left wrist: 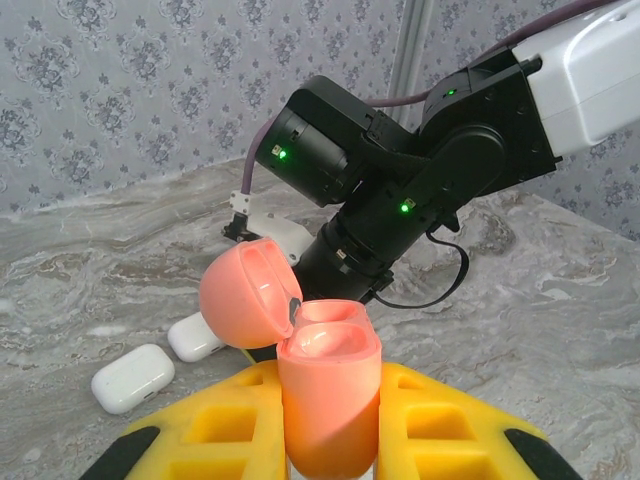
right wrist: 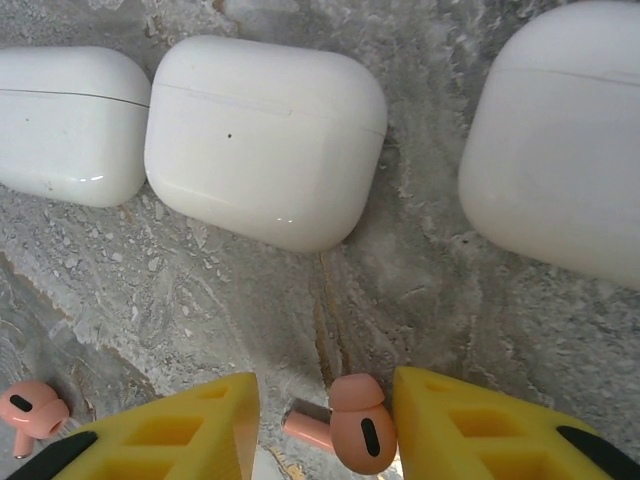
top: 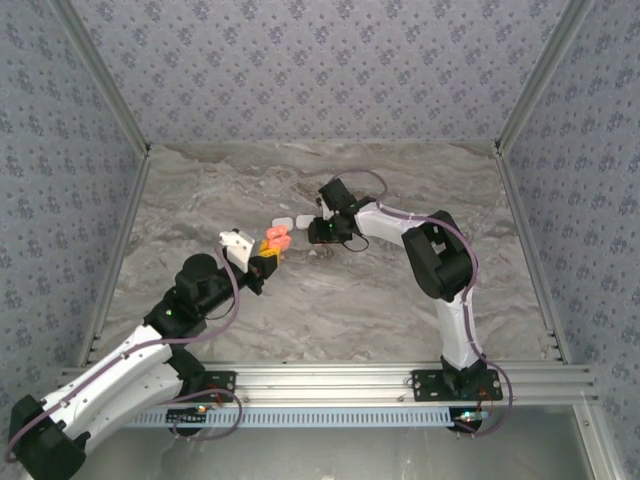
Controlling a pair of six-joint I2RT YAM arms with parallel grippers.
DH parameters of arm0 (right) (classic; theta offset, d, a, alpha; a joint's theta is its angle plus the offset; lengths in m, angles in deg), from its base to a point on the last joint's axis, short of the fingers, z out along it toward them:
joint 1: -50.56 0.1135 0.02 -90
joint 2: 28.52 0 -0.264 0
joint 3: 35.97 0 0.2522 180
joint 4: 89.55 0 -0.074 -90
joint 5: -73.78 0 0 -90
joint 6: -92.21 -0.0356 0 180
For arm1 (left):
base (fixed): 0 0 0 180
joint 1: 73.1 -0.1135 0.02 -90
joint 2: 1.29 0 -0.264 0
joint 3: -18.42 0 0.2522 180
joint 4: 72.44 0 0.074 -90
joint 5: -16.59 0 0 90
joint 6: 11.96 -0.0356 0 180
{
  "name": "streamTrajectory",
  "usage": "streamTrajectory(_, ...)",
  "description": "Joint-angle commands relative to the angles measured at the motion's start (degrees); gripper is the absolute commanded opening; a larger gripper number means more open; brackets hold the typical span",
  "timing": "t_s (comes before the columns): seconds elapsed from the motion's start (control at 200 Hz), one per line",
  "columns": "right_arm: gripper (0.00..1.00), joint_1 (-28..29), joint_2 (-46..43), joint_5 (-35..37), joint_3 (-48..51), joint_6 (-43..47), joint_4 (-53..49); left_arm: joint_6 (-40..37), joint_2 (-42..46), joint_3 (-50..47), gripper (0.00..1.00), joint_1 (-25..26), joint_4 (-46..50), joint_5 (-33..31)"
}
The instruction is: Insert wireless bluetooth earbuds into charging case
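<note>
The left arm (top: 110, 375) and right arm (top: 457, 330) are white-shelled links joined by black cylindrical joint housings (left wrist: 320, 150), rising from black base plates (top: 450, 381). Purple-grey cables (top: 233, 300) loop along them, and small green lights (left wrist: 404, 208) glow on the black housings. The left gripper (left wrist: 328, 400) and right gripper (right wrist: 325, 400) have yellow moulded fingers (right wrist: 480, 425) with recessed pockets and black patches.

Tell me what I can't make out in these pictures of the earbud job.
- Left wrist view: the bottom of the open orange case; its own rim hides it, so whether an earbud sits inside is unclear.
- Right wrist view: the rightmost white case runs off the right edge.
- Top view: the orange earbud at the right gripper is too small to make out.
</note>
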Motion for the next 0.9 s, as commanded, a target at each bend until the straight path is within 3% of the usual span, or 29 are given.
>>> streamTrajectory(0.0,0.41,0.6,1.7,0.7,-2.1,0.0,-1.9,-1.0,0.6,0.4,0.00,0.2,-0.2,-0.6)
streamTrajectory(0.894,0.31,2.8,1.9,7.9,-1.7,4.8,-8.0,-0.9,1.6,0.4,0.00,0.2,0.5,-1.2)
